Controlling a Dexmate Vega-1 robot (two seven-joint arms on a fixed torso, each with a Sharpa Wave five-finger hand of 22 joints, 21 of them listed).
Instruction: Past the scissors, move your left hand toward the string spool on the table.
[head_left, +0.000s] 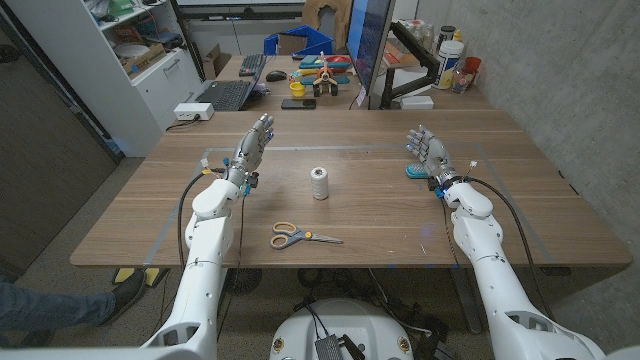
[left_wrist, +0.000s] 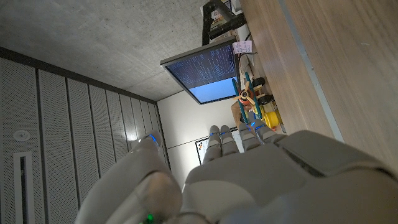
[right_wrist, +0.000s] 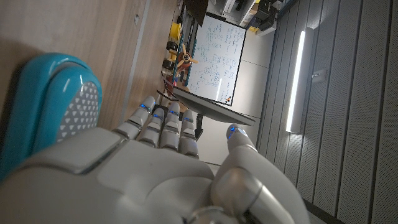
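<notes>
the string spool stands upright on the wooden table, off to the inner side of the left hand and a little nearer the robot than its fingertips, well apart from it with bare wood between. the scissors lie flat on the table nearer the robot than the spool, their orange handles pointing toward the left arm and the blades pointing toward the right arm; they sit behind the left hand, closer to the forearm than to the fingers. the left hand is released, holding nothing, its fingers stretched out together and reaching away from the robot, raised over the far left part of the table; in the left wrist view the palm of the left hand shows with the fingers extended and the table edge running alongside. the right hand is likewise released and empty, fingers apart and extended away from the robot, on the far right part of the table. a teal object lies on the table just beside the right hand on its inner side; in the right wrist view this teal object sits right next to the palm of the right hand, though i cannot tell whether they touch.
</notes>
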